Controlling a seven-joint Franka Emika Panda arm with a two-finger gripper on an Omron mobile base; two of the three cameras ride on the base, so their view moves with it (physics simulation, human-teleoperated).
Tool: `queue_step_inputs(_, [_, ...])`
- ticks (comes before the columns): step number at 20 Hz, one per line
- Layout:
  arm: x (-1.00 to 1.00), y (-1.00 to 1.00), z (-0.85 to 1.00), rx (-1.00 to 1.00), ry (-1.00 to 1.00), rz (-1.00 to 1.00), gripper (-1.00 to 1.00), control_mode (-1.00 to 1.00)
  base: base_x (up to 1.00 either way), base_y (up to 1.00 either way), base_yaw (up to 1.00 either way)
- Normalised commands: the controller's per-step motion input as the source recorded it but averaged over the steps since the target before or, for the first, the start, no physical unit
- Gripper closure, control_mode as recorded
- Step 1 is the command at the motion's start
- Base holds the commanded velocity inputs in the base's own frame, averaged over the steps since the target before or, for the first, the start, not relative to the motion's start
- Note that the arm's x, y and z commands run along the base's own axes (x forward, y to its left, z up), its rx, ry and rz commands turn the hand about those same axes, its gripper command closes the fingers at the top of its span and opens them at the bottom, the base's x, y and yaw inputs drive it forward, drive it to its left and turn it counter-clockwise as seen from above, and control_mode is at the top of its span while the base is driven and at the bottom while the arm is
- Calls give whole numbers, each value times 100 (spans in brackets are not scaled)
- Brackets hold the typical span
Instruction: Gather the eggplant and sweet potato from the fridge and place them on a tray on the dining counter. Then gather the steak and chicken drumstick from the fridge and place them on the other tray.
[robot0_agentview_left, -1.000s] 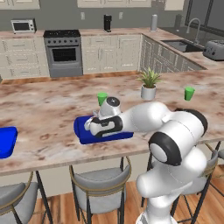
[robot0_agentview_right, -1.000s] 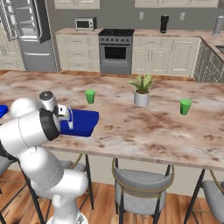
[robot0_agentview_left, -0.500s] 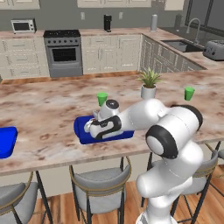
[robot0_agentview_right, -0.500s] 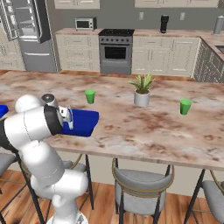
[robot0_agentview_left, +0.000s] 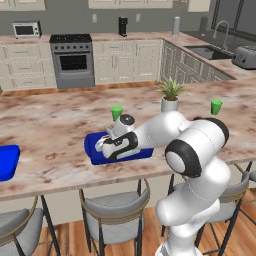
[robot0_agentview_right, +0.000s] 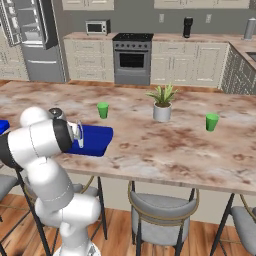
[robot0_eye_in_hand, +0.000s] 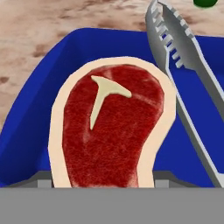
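Observation:
The steak (robot0_eye_in_hand: 109, 127), red on top with a pale cream rim, hangs just above a blue tray (robot0_eye_in_hand: 35, 109) on the dining counter (robot0_agentview_left: 50, 125). My gripper (robot0_eye_in_hand: 103, 180) is shut on the steak's near end, a fingertip showing on either side of it. From the left base view the gripper (robot0_agentview_left: 106, 146) hovers over the same tray (robot0_agentview_left: 92, 147), which also appears in the right base view (robot0_agentview_right: 97, 141). The fridge (robot0_agentview_right: 35, 40) stands at the far left. The eggplant, sweet potato and chicken drumstick are out of view.
Silver tongs (robot0_eye_in_hand: 183, 87) lie along the tray's right side. A second blue tray (robot0_agentview_left: 6, 161) sits at the counter's left end. Two green cups (robot0_agentview_left: 116, 112) (robot0_agentview_left: 216, 106) and a potted plant (robot0_agentview_left: 170, 95) stand behind. Stools (robot0_agentview_left: 114, 207) line the near edge.
The arm's elbow has swung a little to the left. The hand stays over the blue tray, its grip unchanged.

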Motion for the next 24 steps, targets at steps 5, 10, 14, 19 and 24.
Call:
queue_step_inputs(5, [0,1,-5,0,0,0,-100,-100,0,0,0])
queue_step_inputs(10, [0,0,9,0,0,0,-100,-100,0,0,0])
queue_step_inputs(14, [0,0,34,0,0,0,-100,-100,0,0,0])
queue_step_inputs(19, [0,0,27,0,0,0,-100,-100,0,0,0])
queue_step_inputs(24, [0,0,31,0,0,0,-100,-100,0,0,0])
